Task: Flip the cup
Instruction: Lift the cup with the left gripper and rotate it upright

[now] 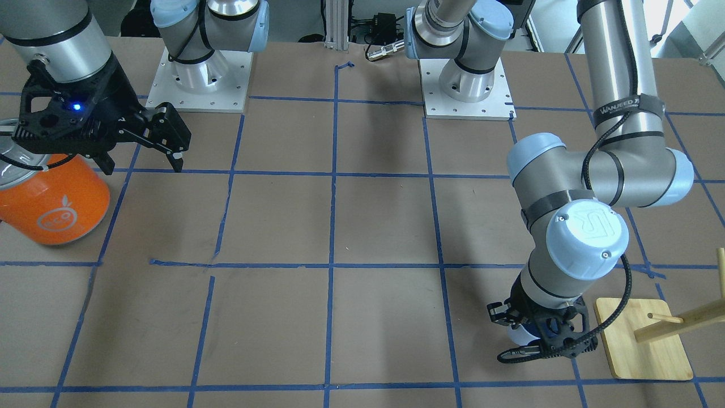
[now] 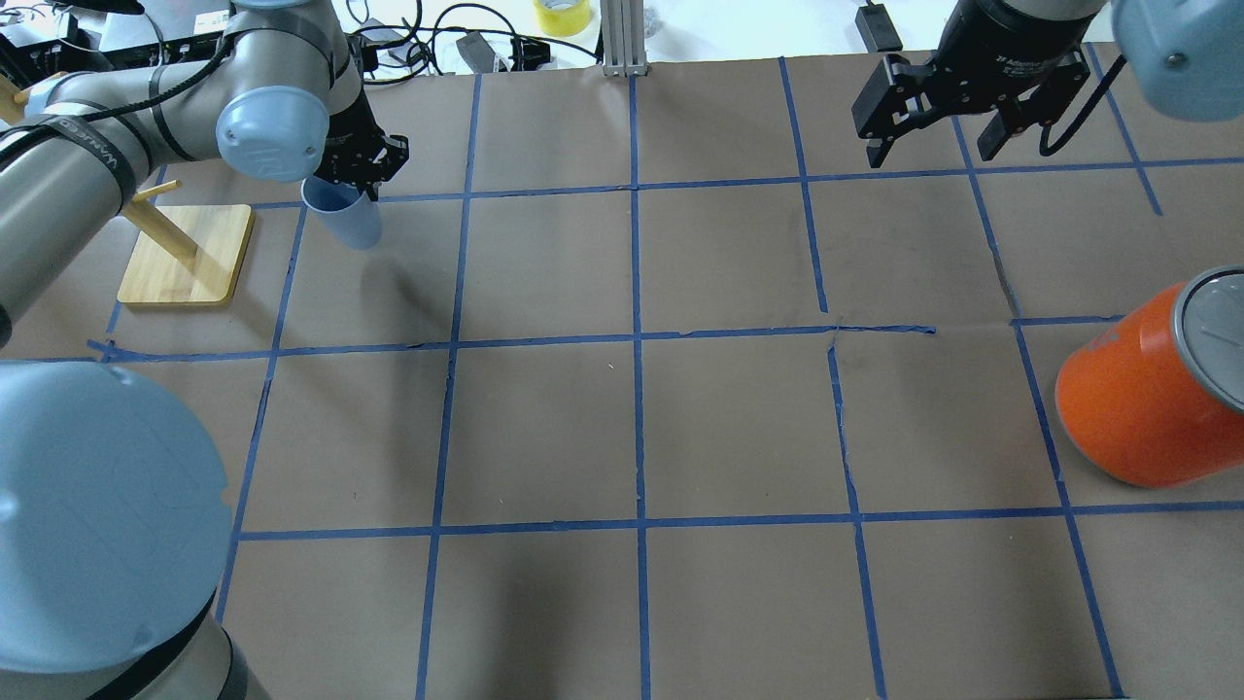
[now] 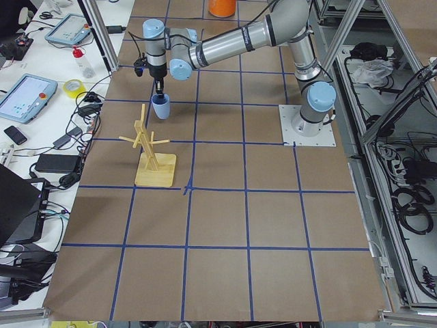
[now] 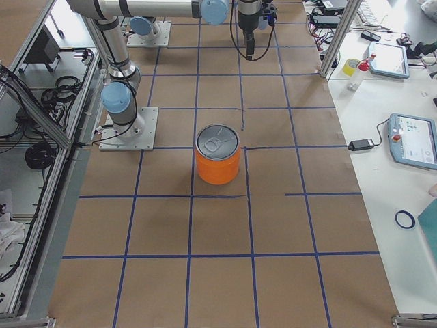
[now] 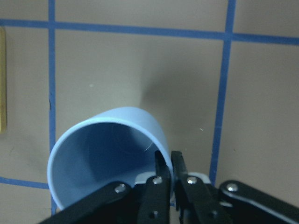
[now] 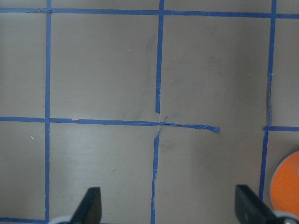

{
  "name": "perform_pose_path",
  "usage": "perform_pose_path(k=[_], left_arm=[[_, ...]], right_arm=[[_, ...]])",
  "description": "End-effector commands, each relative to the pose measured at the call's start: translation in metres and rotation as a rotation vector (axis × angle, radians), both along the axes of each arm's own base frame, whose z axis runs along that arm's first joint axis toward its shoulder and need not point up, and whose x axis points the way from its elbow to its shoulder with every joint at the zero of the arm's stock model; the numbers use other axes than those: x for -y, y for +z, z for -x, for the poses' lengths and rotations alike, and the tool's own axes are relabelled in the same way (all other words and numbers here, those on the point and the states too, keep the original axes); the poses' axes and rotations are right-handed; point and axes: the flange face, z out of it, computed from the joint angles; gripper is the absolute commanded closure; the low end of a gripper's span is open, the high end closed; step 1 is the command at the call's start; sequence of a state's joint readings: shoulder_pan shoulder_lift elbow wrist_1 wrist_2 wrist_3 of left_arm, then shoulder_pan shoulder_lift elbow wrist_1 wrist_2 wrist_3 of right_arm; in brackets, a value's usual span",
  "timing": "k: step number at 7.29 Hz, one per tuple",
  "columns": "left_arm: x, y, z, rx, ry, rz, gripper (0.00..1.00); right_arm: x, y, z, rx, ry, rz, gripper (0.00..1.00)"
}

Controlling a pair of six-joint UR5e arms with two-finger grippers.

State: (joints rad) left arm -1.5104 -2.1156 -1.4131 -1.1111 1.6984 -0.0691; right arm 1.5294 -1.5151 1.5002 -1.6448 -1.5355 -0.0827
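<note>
Cup (image 2: 342, 216) pinched by its rim near the far left corner of the desk (image 2: 632, 437).
By the left edge stands a wooden peg rack (image 2: 185, 258). Just right of it is the pale blue cup, mouth up under the left jaws, which are clamped on its wall, one finger inside and one outside. Its base hangs clear of the desk. Toward the far right corner the right jaws hover spread wide, holding nothing. An orange can (image 2: 1137, 408) stands upright at the right edge.
</note>
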Motion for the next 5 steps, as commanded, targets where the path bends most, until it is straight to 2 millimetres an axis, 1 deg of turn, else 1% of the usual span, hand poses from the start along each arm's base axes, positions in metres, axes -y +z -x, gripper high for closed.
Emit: perform_pose_path(k=[1, 2, 3, 5], left_arm=[[-0.001, -0.018, 0.003, -0.029, 0.016, -0.023, 1.0], [-0.007, -0.026, 0.003, -0.028, 0.012, -0.042, 1.0], [-0.011, -0.022, 0.004, -0.029, 0.009, -0.039, 1.0], [-0.011, -0.03, 0.004, -0.032, 0.012, -0.052, 1.0]], right_arm=[[0.0, 0.0, 0.0, 0.0, 0.0, -0.001, 0.0], [0.0, 0.0, 0.0, 0.0, 0.0, -0.003, 0.0], [0.0, -0.001, 0.0, 0.0, 0.0, -0.006, 0.0], [0.0, 0.0, 0.0, 0.0, 0.0, -0.003, 0.0]])
